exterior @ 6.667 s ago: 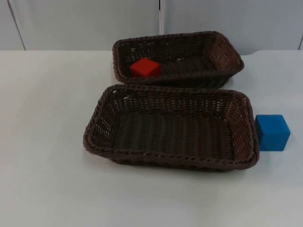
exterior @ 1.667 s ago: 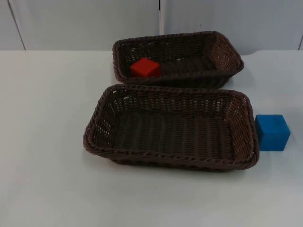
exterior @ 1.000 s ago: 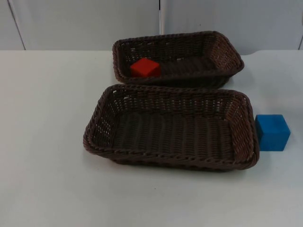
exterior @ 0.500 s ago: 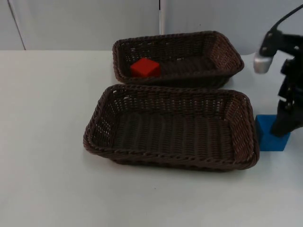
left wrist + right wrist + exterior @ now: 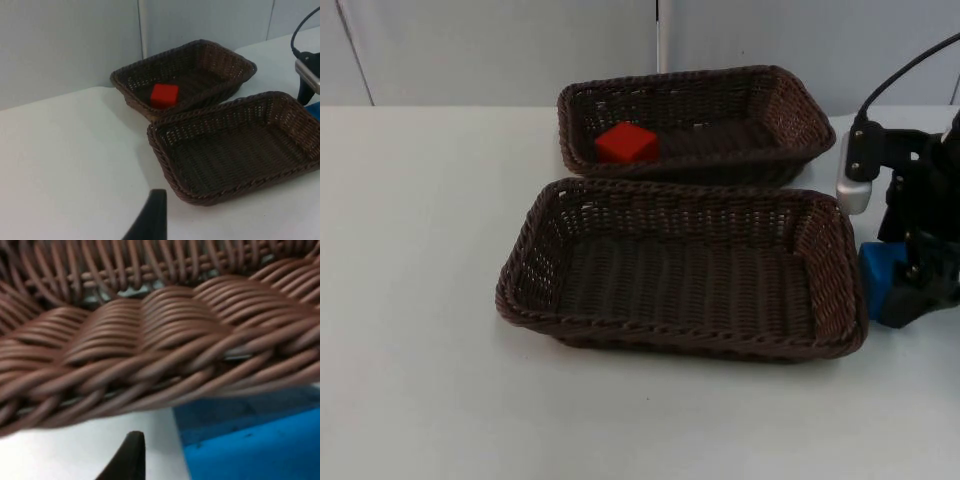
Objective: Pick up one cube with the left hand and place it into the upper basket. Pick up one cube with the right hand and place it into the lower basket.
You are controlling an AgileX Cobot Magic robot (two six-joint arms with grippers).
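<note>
A blue cube (image 5: 877, 270) sits on the table just right of the lower basket (image 5: 680, 190). My right gripper (image 5: 920, 292) is down over it and hides most of it. In the right wrist view one fingertip (image 5: 127, 455) stands beside the blue cube (image 5: 250, 440) with a strip of table between them, so the gripper is open. The lower basket's woven wall (image 5: 150, 365) is close behind. A red cube (image 5: 625, 142) lies in the upper basket (image 5: 670, 80). My left gripper (image 5: 151, 220) waits high off to the left, facing the red cube (image 5: 164, 94) and both baskets.
The lower basket (image 5: 220, 107) holds nothing inside. White table spreads to the left and in front of the baskets. The grey partition wall runs behind the upper basket (image 5: 165, 57).
The right arm has come in from the right and dropped lower onto the blue cube, shifting slightly toward the basket. The cubes and baskets have not moved.
</note>
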